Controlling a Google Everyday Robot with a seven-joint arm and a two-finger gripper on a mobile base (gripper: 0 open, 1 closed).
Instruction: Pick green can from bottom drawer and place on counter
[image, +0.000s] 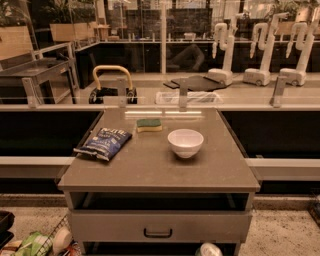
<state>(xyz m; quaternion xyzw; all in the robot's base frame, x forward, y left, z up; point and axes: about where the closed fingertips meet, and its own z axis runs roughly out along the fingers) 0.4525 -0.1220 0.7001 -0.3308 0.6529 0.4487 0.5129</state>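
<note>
The counter (150, 170) is a grey-brown stone-look top on a grey drawer cabinet in the middle of the camera view. A drawer (159, 226) with a dark handle sits shut below an open gap under the top. The green can does not clearly show. A small pale rounded thing (207, 249) peeks in at the bottom edge under that drawer; I cannot tell what it is. The gripper and arm are out of view.
On the counter lie a dark blue chip bag (103, 143) at the left, a flat green-and-yellow sponge (149, 124) at the back, and a white bowl (185, 142) right of centre. A long pale shelf with metal posts (180, 95) runs behind. A wire basket of items (37, 244) sits at the bottom left.
</note>
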